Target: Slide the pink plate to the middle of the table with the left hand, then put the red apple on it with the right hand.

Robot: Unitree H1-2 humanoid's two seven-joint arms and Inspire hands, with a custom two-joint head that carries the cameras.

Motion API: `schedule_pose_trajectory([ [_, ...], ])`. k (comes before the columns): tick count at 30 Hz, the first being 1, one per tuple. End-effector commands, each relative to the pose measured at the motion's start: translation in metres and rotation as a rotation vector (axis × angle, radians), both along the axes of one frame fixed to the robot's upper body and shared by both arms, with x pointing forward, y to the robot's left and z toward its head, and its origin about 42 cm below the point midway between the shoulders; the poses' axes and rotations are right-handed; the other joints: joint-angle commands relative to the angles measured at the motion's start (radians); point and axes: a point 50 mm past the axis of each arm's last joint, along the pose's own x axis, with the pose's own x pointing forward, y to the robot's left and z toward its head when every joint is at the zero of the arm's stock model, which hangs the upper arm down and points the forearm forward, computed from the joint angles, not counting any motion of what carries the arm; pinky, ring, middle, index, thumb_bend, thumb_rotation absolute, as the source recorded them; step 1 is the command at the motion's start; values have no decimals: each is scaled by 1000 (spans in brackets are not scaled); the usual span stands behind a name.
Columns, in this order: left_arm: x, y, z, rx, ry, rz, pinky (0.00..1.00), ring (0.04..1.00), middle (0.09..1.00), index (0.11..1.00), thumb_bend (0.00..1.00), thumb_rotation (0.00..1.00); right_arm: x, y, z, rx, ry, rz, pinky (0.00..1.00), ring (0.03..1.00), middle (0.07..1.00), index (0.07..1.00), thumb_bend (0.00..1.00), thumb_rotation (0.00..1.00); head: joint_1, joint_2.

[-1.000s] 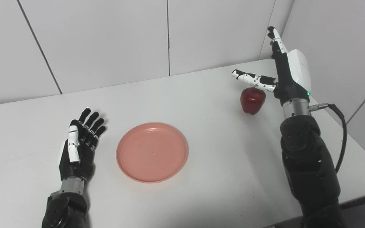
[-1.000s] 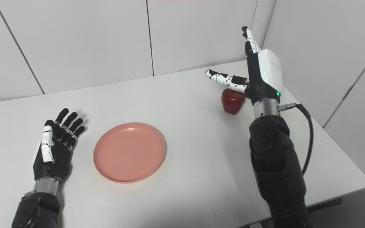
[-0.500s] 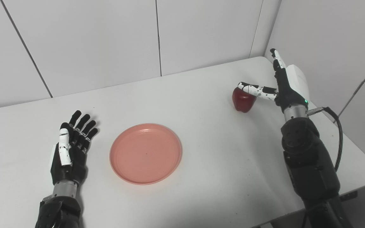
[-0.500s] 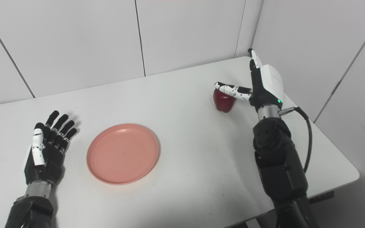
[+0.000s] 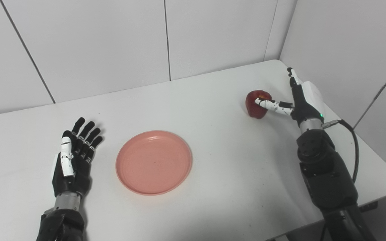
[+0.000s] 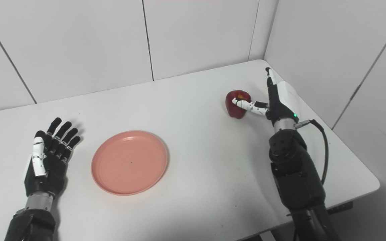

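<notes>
The pink plate lies flat near the middle of the white table, a little left of centre. My left hand rests palm-up on the table just left of the plate, open, not touching it. The red apple stands at the far right of the table. My right hand is beside it on the right, open, with its thumb laid across the apple's near side and its fingers stretched straight past it. In the right eye view the apple shows the same thumb contact.
White wall panels close off the back and the right side of the table, forming a corner just behind the apple. A black cable loops off my right wrist. The table's right edge runs close to my right forearm.
My right hand has dropped lower beside the apple, and its thumb has come down from above the apple onto its front. The camera shifted early on. Plate and left hand stayed put.
</notes>
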Motion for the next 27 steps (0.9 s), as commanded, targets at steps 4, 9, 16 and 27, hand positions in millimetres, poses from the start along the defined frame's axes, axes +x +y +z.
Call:
schedule_pose_trajectory([
  [4, -16, 4, -26, 7, 127, 0, 868, 859, 871, 867, 383, 1000, 14, -1, 26, -51, -53, 23, 760, 897, 948, 980, 1000, 553, 2, 2],
  [9, -17, 4, -25, 17, 119, -8, 874, 865, 878, 868, 388, 1000, 18, 2, 26, -39, -44, 50, 786, 912, 954, 969, 1000, 529, 6, 5],
  [16, -19, 3, -24, 16, 122, -8, 875, 865, 879, 868, 394, 1000, 23, 7, 23, -32, -27, 85, 808, 916, 955, 977, 1000, 507, 6, 8],
  [27, -19, 3, -24, 20, 128, 0, 870, 863, 878, 865, 397, 1000, 30, 5, 21, -34, -20, 96, 821, 926, 961, 977, 1000, 487, 7, 12],
])
